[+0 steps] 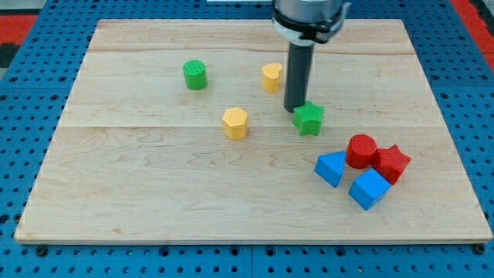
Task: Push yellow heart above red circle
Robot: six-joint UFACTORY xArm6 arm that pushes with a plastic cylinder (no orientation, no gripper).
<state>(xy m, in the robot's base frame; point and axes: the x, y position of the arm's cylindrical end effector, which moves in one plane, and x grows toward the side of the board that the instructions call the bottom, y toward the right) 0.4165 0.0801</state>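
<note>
The yellow heart (271,77) lies on the wooden board (154,185) near the view's top centre. The red circle (360,150) stands at the view's lower right, well below and right of the heart. My tip (294,110) is the lower end of the dark rod. It stands just right of and below the yellow heart, touching or nearly touching the left top of the green star (309,119). The rod's shaft passes close beside the heart's right edge.
A green cylinder (195,75) stands at the upper left. A yellow hexagon (235,123) lies left of the green star. A red star (393,163), a blue block (332,168) and a blue cube (367,189) cluster around the red circle.
</note>
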